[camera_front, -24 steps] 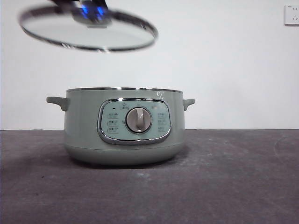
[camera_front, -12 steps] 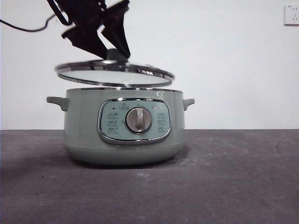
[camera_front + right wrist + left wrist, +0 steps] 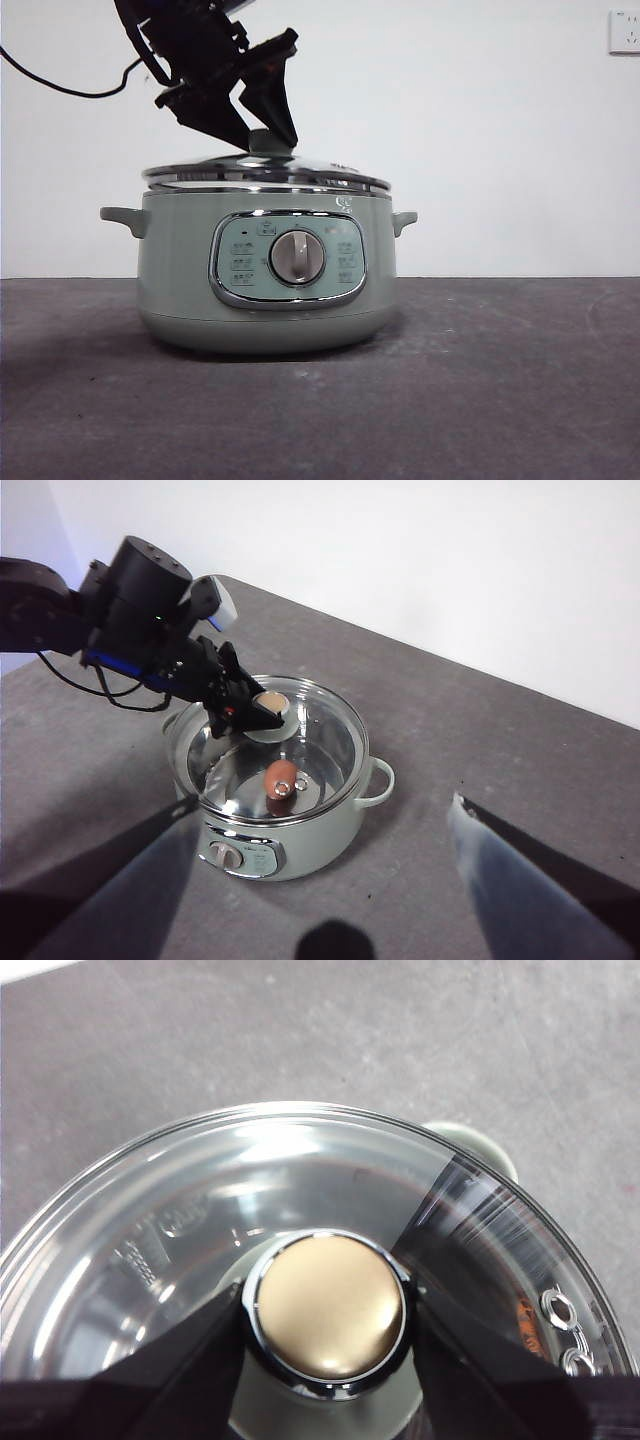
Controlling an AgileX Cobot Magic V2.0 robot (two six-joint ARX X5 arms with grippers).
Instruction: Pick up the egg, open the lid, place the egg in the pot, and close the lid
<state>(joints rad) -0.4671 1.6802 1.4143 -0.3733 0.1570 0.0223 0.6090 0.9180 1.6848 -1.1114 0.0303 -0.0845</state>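
The sage-green pot [image 3: 180, 270] stands on the grey table with the glass lid [image 3: 265, 172] held slightly tilted just above its rim. My left gripper [image 3: 268, 140] comes down from above and is shut on the lid's knob [image 3: 330, 1305], one black jaw pressed against each side of it. From high up, the right wrist view shows the brown egg [image 3: 281, 777] lying inside the pot [image 3: 300, 850] under the lid [image 3: 330, 740], with the left gripper [image 3: 265, 708] on the knob. My right gripper [image 3: 325, 802] hangs open well above and away from the pot, holding nothing.
A white wall rises behind the table, with a socket [image 3: 625, 30] at its upper right. The left arm's black cable [image 3: 60, 85] loops through the air at the upper left. Grey tabletop [image 3: 500, 380] stretches around the pot.
The left gripper has brought the lid down from high at the upper left, through a tilted hover above the pot, to just above the rim, where it still tilts a little.
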